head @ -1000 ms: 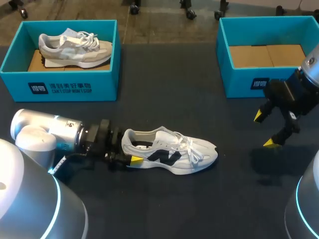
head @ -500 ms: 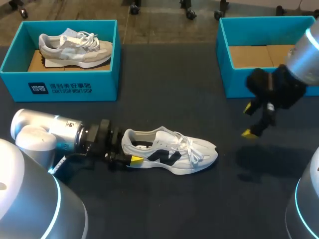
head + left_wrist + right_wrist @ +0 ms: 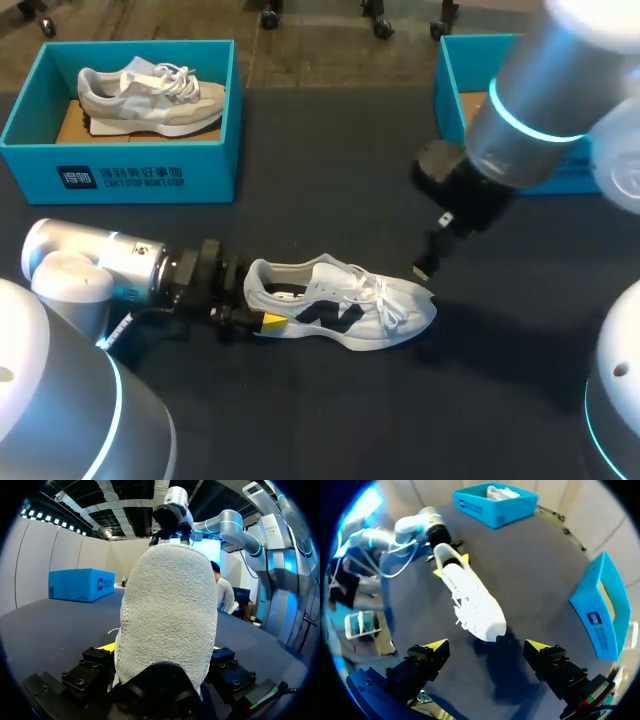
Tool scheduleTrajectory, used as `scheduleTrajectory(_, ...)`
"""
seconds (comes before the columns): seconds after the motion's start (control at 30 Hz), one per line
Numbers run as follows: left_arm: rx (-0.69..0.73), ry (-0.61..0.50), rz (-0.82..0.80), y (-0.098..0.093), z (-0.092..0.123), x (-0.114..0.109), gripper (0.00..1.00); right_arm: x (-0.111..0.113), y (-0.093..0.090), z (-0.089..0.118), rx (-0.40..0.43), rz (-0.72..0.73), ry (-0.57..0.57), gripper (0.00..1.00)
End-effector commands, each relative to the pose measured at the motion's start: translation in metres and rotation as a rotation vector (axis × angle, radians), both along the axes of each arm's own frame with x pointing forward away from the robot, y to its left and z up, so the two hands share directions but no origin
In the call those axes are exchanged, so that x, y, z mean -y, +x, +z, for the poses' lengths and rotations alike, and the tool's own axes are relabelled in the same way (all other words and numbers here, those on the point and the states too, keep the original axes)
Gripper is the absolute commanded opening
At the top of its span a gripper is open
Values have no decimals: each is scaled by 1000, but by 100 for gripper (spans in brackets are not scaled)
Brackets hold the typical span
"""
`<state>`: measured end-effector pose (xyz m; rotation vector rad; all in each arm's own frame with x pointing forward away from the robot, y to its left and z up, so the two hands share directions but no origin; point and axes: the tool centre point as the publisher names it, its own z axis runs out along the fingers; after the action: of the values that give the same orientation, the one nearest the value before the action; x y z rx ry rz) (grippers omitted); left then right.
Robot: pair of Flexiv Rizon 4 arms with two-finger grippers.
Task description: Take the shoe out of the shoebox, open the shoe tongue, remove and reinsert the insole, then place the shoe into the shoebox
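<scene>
At the far left, a blue shoebox [image 3: 140, 175] holding a grey sneaker [image 3: 150, 98] stands well apart from the work and plays no part in the next move. In front of it the left arm lies low along the table [image 3: 330, 420], wrist level and fingers pointing to the right. The left gripper [image 3: 256, 302] is clamped on the heel of the white sneaker [image 3: 345, 303], with one yellow tip on each side of the heel counter. The left wrist view confirms this: the padded heel collar fills the space between the fingers. The sneaker stands upright on its sole on the bare table, outside either box. Its long axis runs across the table, with the heel at the left in that grip and the toe at the right. The right gripper [image 3: 487, 645] hangs just above and beside the toe, fingers spread wide and holding nothing. The right arm comes down steeply from the far right corner with its wrist turned downward. From its own camera the toe points into the gap between the open fingers, and the laces and tongue lie farther along the shoe, toward the left gripper. So the tongue is likely the right arm's job, which means reaching leftward along the shoe's axis. The empty shoebox [image 3: 450, 110] sits behind the right arm at the table's far right.
</scene>
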<state>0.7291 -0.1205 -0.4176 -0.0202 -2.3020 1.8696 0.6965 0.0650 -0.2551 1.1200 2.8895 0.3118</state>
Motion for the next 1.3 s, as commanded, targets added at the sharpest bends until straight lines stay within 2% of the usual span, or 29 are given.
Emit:
scheduleTrajectory(0.03, 0, -1, 2, 1, -10, 1, 0, -7, -1, 4, -2, -41, -93, 100)
scheduleTrajectory(0.17, 0, -1, 2, 1, -10, 1, 0, -7, -1, 4, -2, -41, -93, 100)
scheduleTrajectory(0.27, 0, -1, 2, 1, -10, 1, 0, -20, 6, -1, -38, -296, -121, 100)
scheduleTrajectory(0.3, 0, -1, 2, 1, -10, 1, 0, -27, 7, -2, -47, -331, -74, 100)
scheduleTrajectory(0.43, 0, -1, 2, 1, -10, 1, 0, -57, 9, -6, -65, -496, -30, 100)
scheduleTrajectory(0.47, 0, -1, 2, 1, -10, 1, 0, -64, 9, -8, -65, -551, -44, 100)
scheduleTrajectory(0.53, 0, -1, 2, 1, -10, 1, 0, -83, 7, -10, -30, -683, -150, 100)
scheduleTrajectory(0.6, 0, -1, 2, 1, -10, 1, 0, -100, 3, -10, 15, -706, -220, 100)
scheduleTrajectory(0.67, 0, -1, 2, 1, -10, 1, 0, -93, -4, -4, 79, -755, -282, 100)
scheduleTrajectory(0.97, 0, -1, 2, 1, -10, 1, 0, -93, -4, -4, 79, -755, -282, 100)
scheduleTrajectory(1.1, 0, -1, 2, 1, -10, 1, 0, -110, 2, -14, 58, -844, -371, 100)
scheduleTrajectory(1.3, 0, -1, 2, 1, -10, 1, 0, -122, 7, -20, 57, -894, -395, 100)
